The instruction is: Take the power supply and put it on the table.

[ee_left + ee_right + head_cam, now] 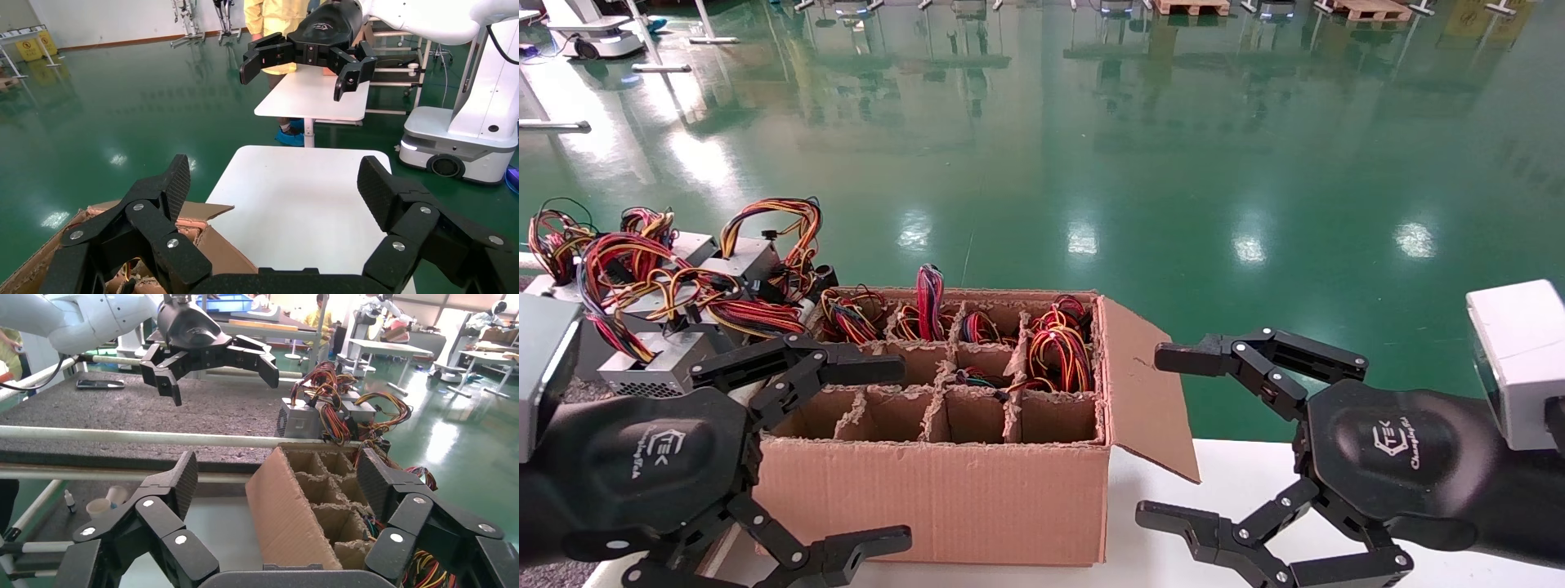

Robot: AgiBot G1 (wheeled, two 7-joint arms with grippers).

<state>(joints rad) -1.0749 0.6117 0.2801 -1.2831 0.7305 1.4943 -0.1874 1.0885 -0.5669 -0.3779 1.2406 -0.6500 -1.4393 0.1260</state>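
Observation:
A brown carton [944,490] with cardboard dividers stands between my two grippers. Bundles of red, yellow and black wires [1058,351] rise from its rear cells; each power supply's metal body there is hidden. The near cells look empty. My left gripper [903,453] hangs open at the carton's near left corner, holding nothing. My right gripper [1150,435] is open and empty to the right of the carton, beside its hanging flap. The table [183,410], dark grey and speckled, lies beyond a white rail [153,438].
Several grey power supply units with tangled wires [658,359] are piled on the dark surface left of the carton. The carton stands on a smooth white tabletop [1238,474]. A phone [100,384] lies on the speckled surface. Green floor lies beyond.

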